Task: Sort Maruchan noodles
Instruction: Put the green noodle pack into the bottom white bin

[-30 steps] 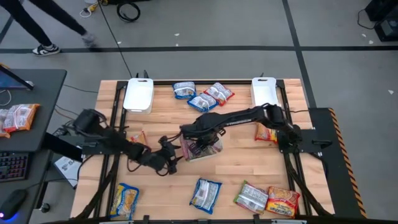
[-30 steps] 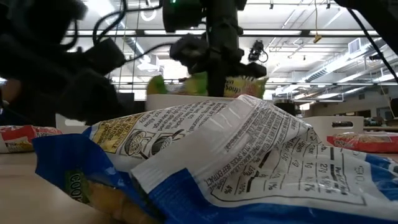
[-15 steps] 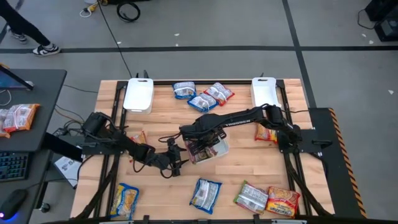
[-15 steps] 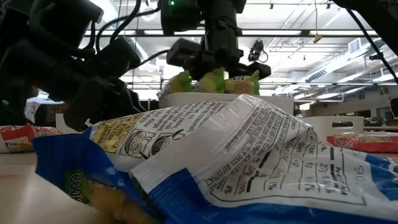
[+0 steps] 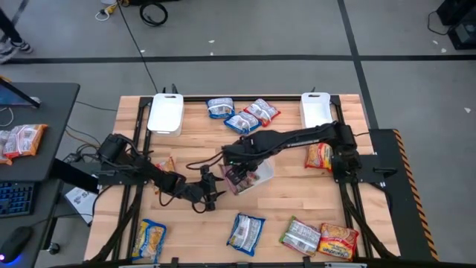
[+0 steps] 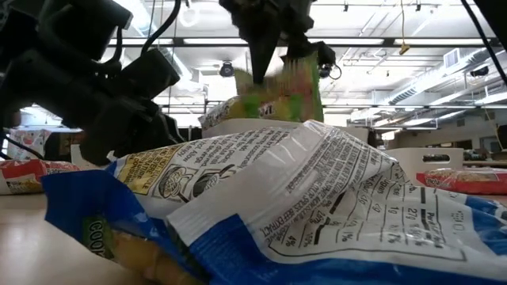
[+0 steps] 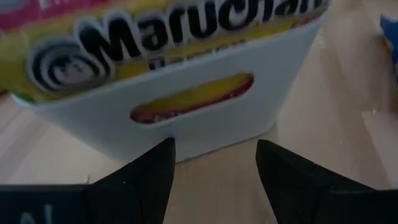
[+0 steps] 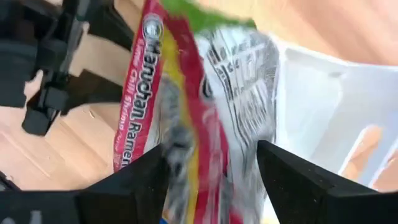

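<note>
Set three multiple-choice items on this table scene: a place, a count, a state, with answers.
1. Where is the right gripper?
A. Above the white rectangular plastic tray at the table's middle.
B. Over the far-left tray.
C. Off the table.
2. How many white trays stand on the table?
A. Two.
B. Three.
C. Five.
3. How are the left gripper's jaws?
A. Open, holding nothing.
B. Shut on a packet.
C. Fully shut, empty.
Answers: 1 A, the high view shows it there. 2 B, one mid-table, two at the far edge. 3 A, its wrist view shows them apart, gripping nothing.
</note>
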Available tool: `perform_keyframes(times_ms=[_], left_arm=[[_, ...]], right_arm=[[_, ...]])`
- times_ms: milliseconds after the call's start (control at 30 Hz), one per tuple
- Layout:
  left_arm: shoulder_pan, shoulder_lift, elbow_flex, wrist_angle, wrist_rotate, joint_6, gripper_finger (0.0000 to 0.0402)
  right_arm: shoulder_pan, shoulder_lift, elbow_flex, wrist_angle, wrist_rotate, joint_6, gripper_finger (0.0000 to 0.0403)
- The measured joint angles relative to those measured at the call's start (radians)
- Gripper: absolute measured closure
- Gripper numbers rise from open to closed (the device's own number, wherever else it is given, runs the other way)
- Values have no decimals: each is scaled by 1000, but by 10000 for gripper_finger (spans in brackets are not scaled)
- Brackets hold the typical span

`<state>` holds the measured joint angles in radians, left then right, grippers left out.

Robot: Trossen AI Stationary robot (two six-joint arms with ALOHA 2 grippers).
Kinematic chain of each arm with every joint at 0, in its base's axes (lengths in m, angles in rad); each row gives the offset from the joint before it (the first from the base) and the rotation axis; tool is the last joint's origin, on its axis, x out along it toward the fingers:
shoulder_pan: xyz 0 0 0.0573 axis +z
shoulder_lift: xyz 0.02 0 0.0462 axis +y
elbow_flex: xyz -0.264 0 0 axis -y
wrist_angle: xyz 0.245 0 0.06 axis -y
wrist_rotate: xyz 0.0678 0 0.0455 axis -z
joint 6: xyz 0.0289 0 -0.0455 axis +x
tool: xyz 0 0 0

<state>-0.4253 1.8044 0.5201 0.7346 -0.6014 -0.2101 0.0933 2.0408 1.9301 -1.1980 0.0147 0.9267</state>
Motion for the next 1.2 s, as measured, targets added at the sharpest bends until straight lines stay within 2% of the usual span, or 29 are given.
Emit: perform_keyframes(times_ms=[400,467,567,700,767,833,933,1000,1100,1200], left_arm=[[7,-1,0,9,20,-15,175],[7,-1,0,7,22,-14,175],[11,-1,0,-5,23,-8,175],[22,-1,0,-10,23,-5,175],[30,-1,0,-15,23,-3,175],[39,-1,0,-16,23,-3,175],[52,-1,-1,-20,24,-3,175],[58,-1,-1,-31,24,-3,175],[58,-1,-1,-35,44,-7,175],[58,-1,-1,-38,64,-19,175]], right_arm=[[-42,6,-2,-34,39,-63,154],[-43,-22,-2,-51,46,-148,154],[-35,-67,1,-120,64,-374,155],[9,-60,-2,-267,250,-683,163],[24,-49,-9,-256,301,-782,169],[32,-47,-32,-161,314,-825,174],[35,-50,-45,10,268,-835,185],[27,-62,-45,69,201,-800,192],[-2,-67,-46,72,88,-622,200],[-14,-66,-73,38,52,-414,197]])
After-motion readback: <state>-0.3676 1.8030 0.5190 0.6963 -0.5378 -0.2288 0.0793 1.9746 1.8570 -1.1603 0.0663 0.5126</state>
